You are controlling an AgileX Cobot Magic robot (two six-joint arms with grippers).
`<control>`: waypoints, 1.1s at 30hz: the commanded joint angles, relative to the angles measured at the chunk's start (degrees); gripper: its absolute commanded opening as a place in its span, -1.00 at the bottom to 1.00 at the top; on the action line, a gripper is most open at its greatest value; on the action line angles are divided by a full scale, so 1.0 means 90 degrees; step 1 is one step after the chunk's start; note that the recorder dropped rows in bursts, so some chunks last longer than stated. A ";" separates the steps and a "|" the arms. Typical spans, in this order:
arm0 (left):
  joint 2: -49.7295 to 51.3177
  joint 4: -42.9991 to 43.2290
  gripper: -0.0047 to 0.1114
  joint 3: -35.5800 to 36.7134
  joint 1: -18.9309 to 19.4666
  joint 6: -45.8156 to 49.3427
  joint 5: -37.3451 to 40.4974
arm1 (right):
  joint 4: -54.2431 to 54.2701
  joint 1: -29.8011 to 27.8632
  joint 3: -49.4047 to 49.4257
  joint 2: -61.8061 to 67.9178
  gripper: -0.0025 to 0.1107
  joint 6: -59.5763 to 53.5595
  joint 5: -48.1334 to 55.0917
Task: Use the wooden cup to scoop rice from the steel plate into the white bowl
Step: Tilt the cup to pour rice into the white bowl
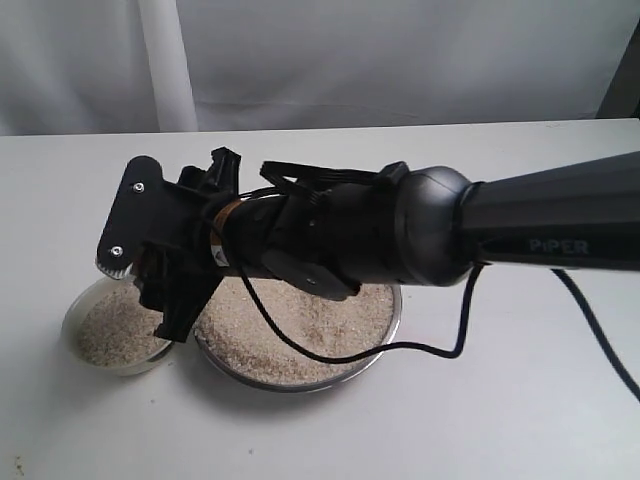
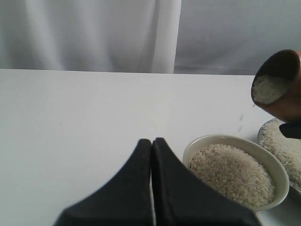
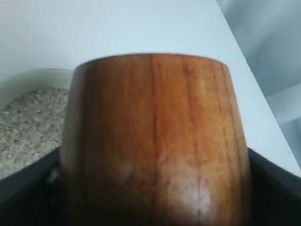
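Note:
My right gripper (image 1: 165,300) reaches across from the right and hangs over the right edge of the white bowl (image 1: 72,318), beside the steel plate (image 1: 290,385). It is shut on the wooden cup (image 3: 155,141), whose reddish-brown wall fills the right wrist view. In the left wrist view the wooden cup (image 2: 282,84) is tilted above the bowl and plate, mouth toward the camera, with rice (image 2: 268,89) inside. The arm hides the cup in the exterior view. Rice fills the bowl (image 2: 233,174) and covers the plate (image 1: 300,340). My left gripper (image 2: 152,141) is shut and empty, near the bowl.
A black cable (image 1: 440,350) loops from the right arm down over the plate's right rim and onto the white table (image 1: 500,420). A pale curtain (image 1: 320,60) hangs behind the table's far edge.

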 commanded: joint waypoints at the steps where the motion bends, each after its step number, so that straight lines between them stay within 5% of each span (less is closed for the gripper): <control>1: 0.0002 -0.0036 -0.92 -0.0038 -0.0034 -0.0016 -0.0043 | -0.0170 0.0118 -0.0410 0.0207 -0.90 -0.0272 0.0503; 33: 0.0002 -0.0036 -0.92 -0.0038 -0.0034 -0.0016 -0.0043 | -0.1028 0.0352 -0.1302 0.0760 -0.90 -0.2232 0.2391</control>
